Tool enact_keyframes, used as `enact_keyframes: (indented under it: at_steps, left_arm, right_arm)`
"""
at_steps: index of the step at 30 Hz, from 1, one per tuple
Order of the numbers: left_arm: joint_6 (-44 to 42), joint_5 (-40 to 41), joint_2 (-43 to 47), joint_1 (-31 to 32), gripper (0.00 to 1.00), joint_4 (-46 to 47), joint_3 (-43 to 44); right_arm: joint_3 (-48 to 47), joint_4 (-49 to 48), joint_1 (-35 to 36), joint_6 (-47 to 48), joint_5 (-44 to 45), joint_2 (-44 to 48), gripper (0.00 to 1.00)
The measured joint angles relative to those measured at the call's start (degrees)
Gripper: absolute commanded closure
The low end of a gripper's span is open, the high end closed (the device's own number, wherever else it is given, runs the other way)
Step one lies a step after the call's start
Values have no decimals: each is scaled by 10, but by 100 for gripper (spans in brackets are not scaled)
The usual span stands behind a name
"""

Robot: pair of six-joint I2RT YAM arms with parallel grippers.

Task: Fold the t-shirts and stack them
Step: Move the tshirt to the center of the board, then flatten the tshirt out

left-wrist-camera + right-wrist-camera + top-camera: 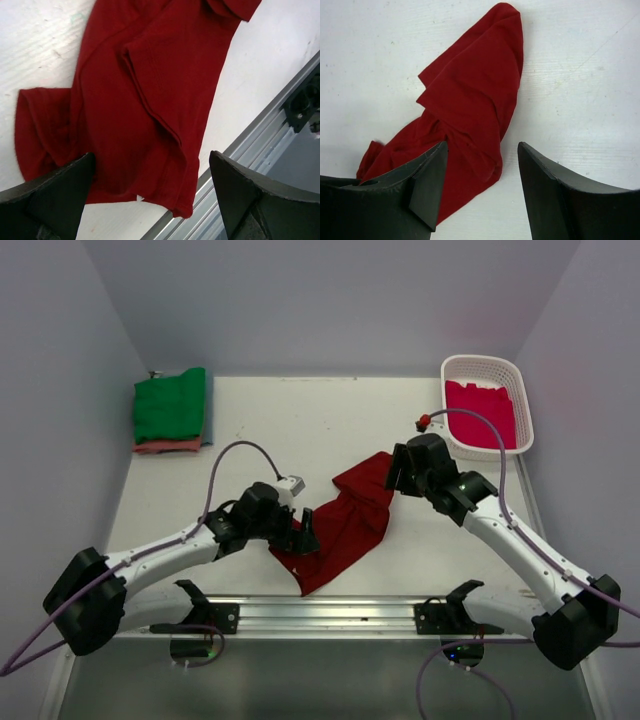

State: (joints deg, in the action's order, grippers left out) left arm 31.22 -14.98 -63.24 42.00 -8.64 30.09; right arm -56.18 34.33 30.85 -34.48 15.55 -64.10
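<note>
While both arms sit over the middle of the table (300, 420), only one container is in view: a white lattice basket (481, 362) at the far right corner, rounded-rectangle shape, grid-hole walls. Inside it is a crimson-pink t-shirt (480, 415), lying loose and covering most of the basket floor.

Far left corner: a folded stack flat on the table. The green t-shirt (170, 405) is on top, roughly square. A bluish t-shirt (208, 410) shows only as an edge on the stack's right side, and a salmon-pink t-shirt (165, 446) peeks out along the near edge.

Centre: the dark red t-shirt (345, 520) is unfolded and bunched into a long diagonal strip, far-right to near-left. Matte soft knit with deep creases and a stitched hem visible; the near end lies close to the metal rail (330, 612).

Left hand (300, 535): fingers spread wide, low over the near end of the dark red t-shirt, nothing between them.

Right hand (398, 472): fingers apart, above the far end of the same shirt, not gripping it.
</note>
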Motion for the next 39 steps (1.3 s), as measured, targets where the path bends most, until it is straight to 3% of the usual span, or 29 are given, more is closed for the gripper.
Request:
enact_keyframes:
  at_steps: [9,20,30,39]
  left_arm:
    - [-8,73,-140,130,0,-45,114]
    - [15,238,-163,225,0,-162,208]
    - [-3,241,-242,310,0,-186,215]
    - [-16,294,-236,357,0,-223,257]
  right_arm:
    - [36,-4,0,4,-8,0,44]
    - [65,-8,0,11,-11,23,45]
    - [76,-10,0,13,-11,35,47]
    - [84,-12,0,15,-10,44,50]
